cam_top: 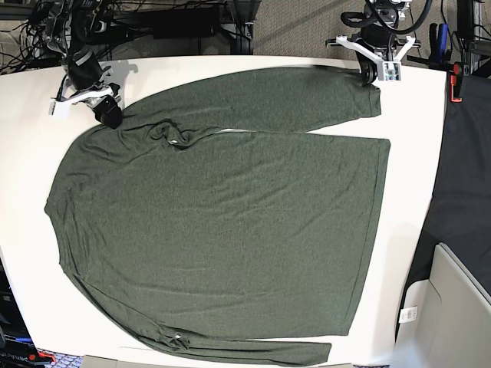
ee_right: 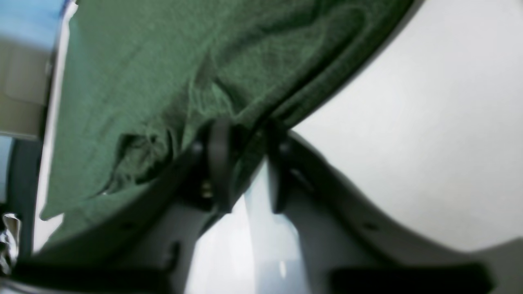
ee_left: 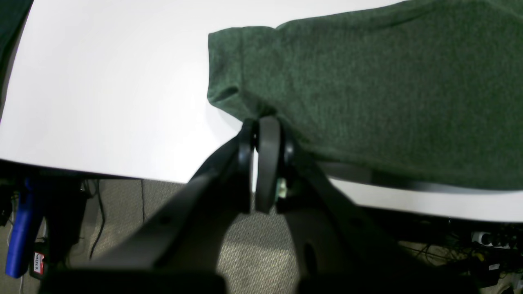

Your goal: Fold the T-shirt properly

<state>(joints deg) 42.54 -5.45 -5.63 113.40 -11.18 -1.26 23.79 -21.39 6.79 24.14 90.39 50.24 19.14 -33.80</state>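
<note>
The olive-green long-sleeved T-shirt (cam_top: 230, 230) lies spread flat on the white table (cam_top: 418, 123), neck to the left and hem to the right. One sleeve runs along the far edge to a cuff (cam_top: 372, 98). The other sleeve lies along the near edge (cam_top: 253, 354). My left gripper (cam_top: 373, 75) is shut on the sleeve's edge next to the cuff, and the left wrist view shows its tips (ee_left: 265, 124) pinching the cloth (ee_left: 367, 81). My right gripper (cam_top: 107, 113) is at the far shoulder, and the right wrist view shows its tips (ee_right: 249, 130) closing on bunched cloth (ee_right: 163, 61).
A black cloth (cam_top: 469, 153) hangs off the table's right side. A beige box (cam_top: 460, 307) stands at the lower right. A blue clamp (cam_top: 439, 34) and a red clamp (cam_top: 458, 84) sit at the far right corner. Cables lie behind the table.
</note>
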